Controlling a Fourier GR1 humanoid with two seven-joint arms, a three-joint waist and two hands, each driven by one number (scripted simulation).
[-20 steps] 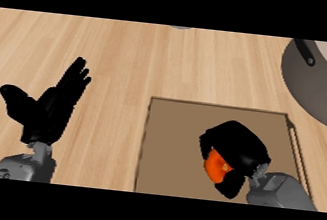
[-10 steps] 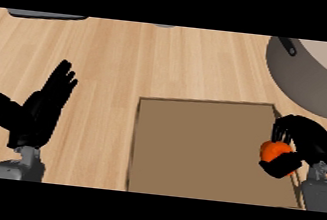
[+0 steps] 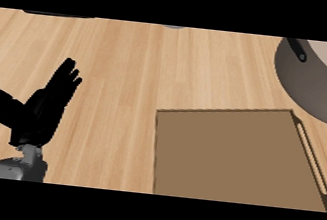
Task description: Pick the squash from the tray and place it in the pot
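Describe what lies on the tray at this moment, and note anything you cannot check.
The tray shows only its bare brown floor; no squash lies on it. The right hand is out of view, so the squash cannot be located. The pot is cut off by the frame, hiding most of its inside.

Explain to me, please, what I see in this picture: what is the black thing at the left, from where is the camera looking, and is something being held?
The camera sits at the robot's head and looks steeply down at a wooden counter. The black shape is the robot's left hand on a grey forearm, open, fingers straight, resting and holding nothing. The brown rectangle is a tray; nothing shows on it. The grey round object at the upper right is a pot. The right hand and the squash are outside this view, so I cannot say what is held there.
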